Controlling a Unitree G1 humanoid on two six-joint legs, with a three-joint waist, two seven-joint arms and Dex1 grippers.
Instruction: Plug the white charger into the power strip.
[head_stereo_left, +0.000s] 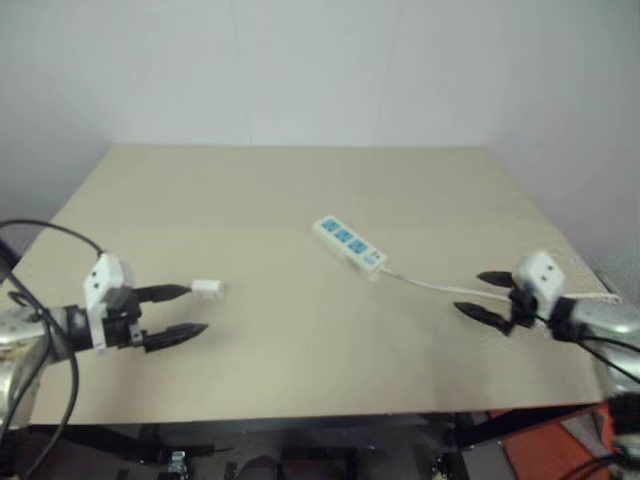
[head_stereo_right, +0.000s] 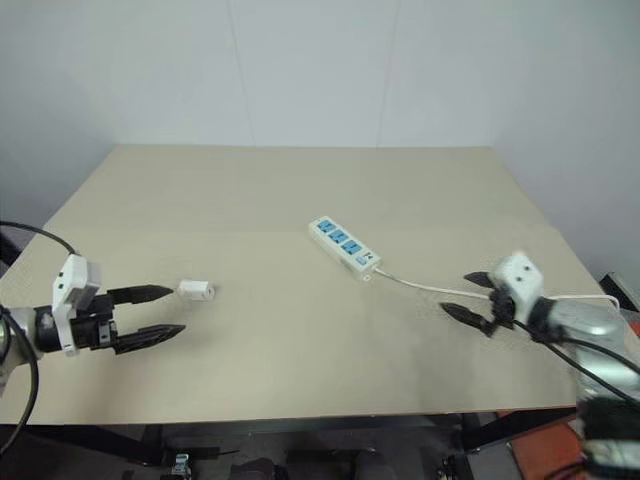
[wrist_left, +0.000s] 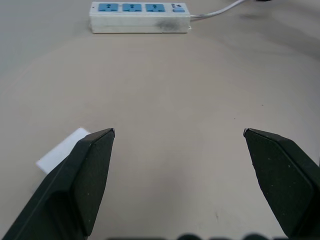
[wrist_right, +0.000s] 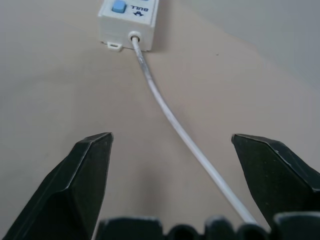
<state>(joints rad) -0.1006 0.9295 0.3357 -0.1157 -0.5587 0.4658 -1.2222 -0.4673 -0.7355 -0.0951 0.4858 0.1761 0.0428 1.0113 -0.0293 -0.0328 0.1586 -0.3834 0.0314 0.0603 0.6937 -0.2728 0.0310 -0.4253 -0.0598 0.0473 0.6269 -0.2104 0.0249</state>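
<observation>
Beige counter (head_stereo_left: 300, 200) is shared by the power strip (head_stereo_left: 349, 243) and, well left, the white charger (head_stereo_left: 207, 289), flanked by wide-apart jaws for grasping.

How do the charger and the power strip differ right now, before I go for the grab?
The charger is a small plain white block; the power strip is a long bar with three blue socket faces. The charger lies near the open left gripper; the strip lies mid-table, its cord running toward the open right gripper. Both are white and rest flat, unheld.
</observation>
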